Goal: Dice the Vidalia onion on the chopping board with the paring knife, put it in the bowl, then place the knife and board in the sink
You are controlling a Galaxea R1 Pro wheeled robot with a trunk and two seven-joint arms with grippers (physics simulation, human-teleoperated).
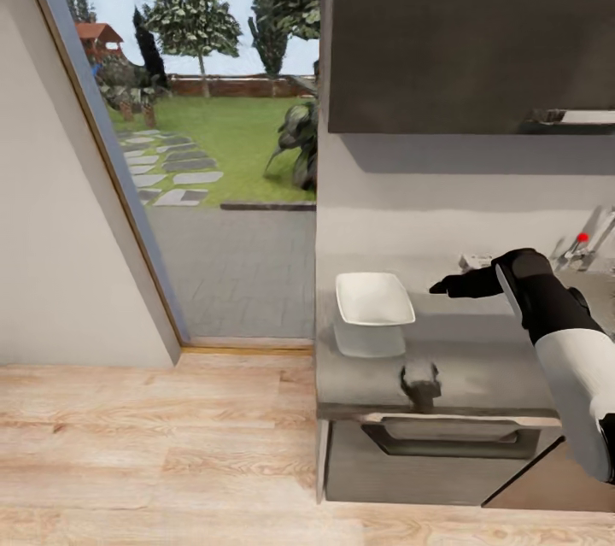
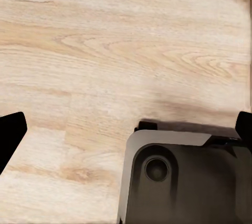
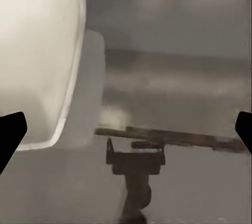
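My right gripper (image 1: 440,286) is a dark shape over the countertop (image 1: 478,358) in the head view, its jaw state unreadable. The tap (image 1: 589,243) is cut off by that view's right edge, with the sink behind my forearm. In the right wrist view the bowl (image 3: 39,56) is blurred and cropped.

glossy grey countertop (image 1: 478,358) (mirror-like), smooth white bowl (image 1: 373,298), pale grained wood floor (image 1: 154,452), matt wall (image 1: 60,255)
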